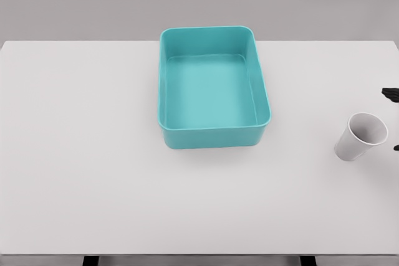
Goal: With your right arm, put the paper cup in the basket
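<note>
I see the paper cup (361,136) upright beside the right robot hand (393,119); I cannot tell its grip. The teal basket (214,134) sits mid-desk (81,172).

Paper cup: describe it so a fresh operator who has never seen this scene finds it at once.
Start at the teal basket in the middle of the white table, then look right toward the table's edge. The paper cup is there, apart from the basket, white and upright with its open mouth facing up. Dark fingertips show just beyond it at the picture's right edge.
</note>
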Controlling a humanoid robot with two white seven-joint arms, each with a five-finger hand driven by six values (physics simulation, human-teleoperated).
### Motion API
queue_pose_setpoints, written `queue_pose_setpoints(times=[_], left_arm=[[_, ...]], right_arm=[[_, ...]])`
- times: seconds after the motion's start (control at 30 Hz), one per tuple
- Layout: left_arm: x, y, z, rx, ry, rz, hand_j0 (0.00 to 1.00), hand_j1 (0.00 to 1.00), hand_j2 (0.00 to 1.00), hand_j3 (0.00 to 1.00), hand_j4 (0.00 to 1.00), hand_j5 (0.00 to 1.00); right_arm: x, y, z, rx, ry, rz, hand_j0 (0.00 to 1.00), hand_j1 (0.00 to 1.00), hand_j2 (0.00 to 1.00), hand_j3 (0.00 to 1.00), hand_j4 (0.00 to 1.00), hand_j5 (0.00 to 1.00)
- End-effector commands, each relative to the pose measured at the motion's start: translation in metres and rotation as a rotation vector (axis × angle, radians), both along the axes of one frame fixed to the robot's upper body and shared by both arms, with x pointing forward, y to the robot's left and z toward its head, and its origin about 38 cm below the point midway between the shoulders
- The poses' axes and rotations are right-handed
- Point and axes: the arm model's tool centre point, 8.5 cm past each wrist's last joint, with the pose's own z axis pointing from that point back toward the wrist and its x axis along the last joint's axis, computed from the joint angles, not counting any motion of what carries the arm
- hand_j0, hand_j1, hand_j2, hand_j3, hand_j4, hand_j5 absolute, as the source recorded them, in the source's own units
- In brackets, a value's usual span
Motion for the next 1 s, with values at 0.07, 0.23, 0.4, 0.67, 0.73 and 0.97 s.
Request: queue_pose_setpoints(times=[0.07,0.23,0.4,0.67,0.73,0.97], left_arm=[[0.000,0.000,0.000,0.000,0.000,0.000,1.00,1.00,1.00,1.00,1.00,1.00],[0.000,0.000,0.000,0.000,0.000,0.001,1.00,1.00,1.00,1.00,1.00,1.00],[0.000,0.000,0.000,0.000,0.000,0.001,1.00,1.00,1.00,1.00,1.00,1.00],[0.000,0.000,0.000,0.000,0.000,0.000,1.00,1.00,1.00,1.00,1.00,1.00],[0.000,0.000,0.000,0.000,0.000,0.001,1.00,1.00,1.00,1.00,1.00,1.00],[0.000,0.000,0.000,0.000,0.000,0.000,1.00,1.00,1.00,1.00,1.00,1.00]], right_arm=[[-0.003,-0.001,-0.004,0.010,0.011,-0.007,1.00,1.00,1.00,1.00,1.00,1.00],[-0.004,0.000,-0.006,0.012,0.016,-0.004,1.00,1.00,1.00,1.00,1.00,1.00],[-0.008,0.004,-0.014,0.022,0.031,0.003,1.00,1.00,1.00,1.00,1.00,1.00],[-0.008,0.010,-0.021,0.044,0.033,0.004,1.00,1.00,1.00,1.00,1.00,1.00],[-0.008,0.010,-0.022,0.045,0.035,0.003,1.00,1.00,1.00,1.00,1.00,1.00],[-0.008,0.013,-0.029,0.065,0.036,0.000,1.00,1.00,1.00,1.00,1.00,1.00]])
